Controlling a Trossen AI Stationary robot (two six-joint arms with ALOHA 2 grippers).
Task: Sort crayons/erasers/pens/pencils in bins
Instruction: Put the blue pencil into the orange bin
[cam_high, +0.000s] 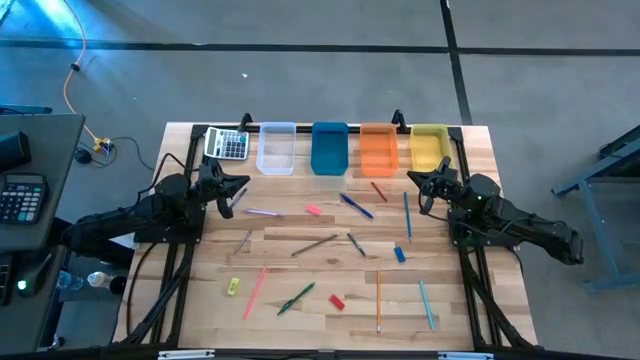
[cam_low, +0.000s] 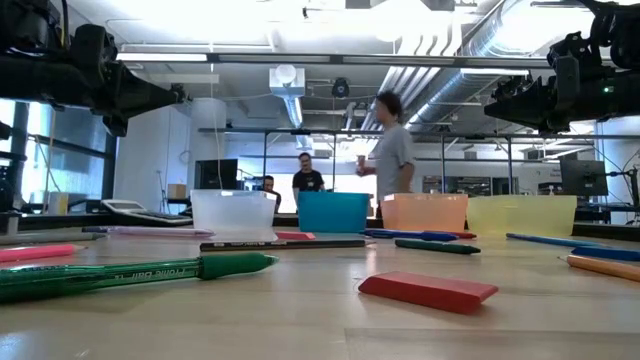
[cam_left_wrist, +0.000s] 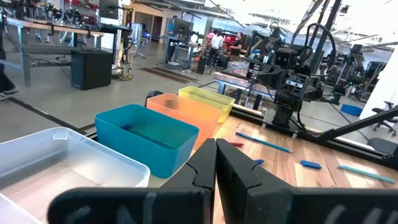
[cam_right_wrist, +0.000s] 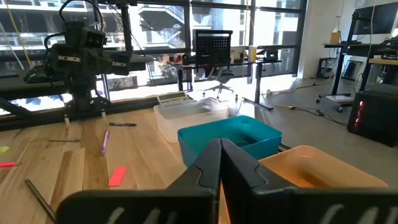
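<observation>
High view: four bins in a row along the far edge of the worktop (cam_high: 300, 330) — clear bin (cam_high: 277, 148), blue bin (cam_high: 329, 148), orange bin (cam_high: 378, 149), yellow bin (cam_high: 428, 146) — all apparently empty. Beside the clear one, a grey calculator (cam_high: 227, 144). Across the boards, pens and pencils strewn about, plus the erasers: pink eraser (cam_high: 313, 210), blue eraser (cam_high: 399, 255), yellow eraser (cam_high: 233, 287), red eraser (cam_high: 337, 300). Left hand (cam_high: 238, 192) raised near the clear bin, right hand (cam_high: 425, 190) raised near the yellow bin, neither over any item.

Low view: red eraser close in front, a green pen (cam_low: 140, 272) beside it, bins lined up behind; people in the room beyond.

Left wrist view: fingers pressed together, clenched on nothing; blue bin just ahead.

Right wrist view: same here — fingers clenched and bare, pink eraser lying apart on the wood.

Judged from this: sorting not yet begun. Next move calls for choosing one item, likely something near such as the pink eraser, releasing the fingers, descending over it.
</observation>
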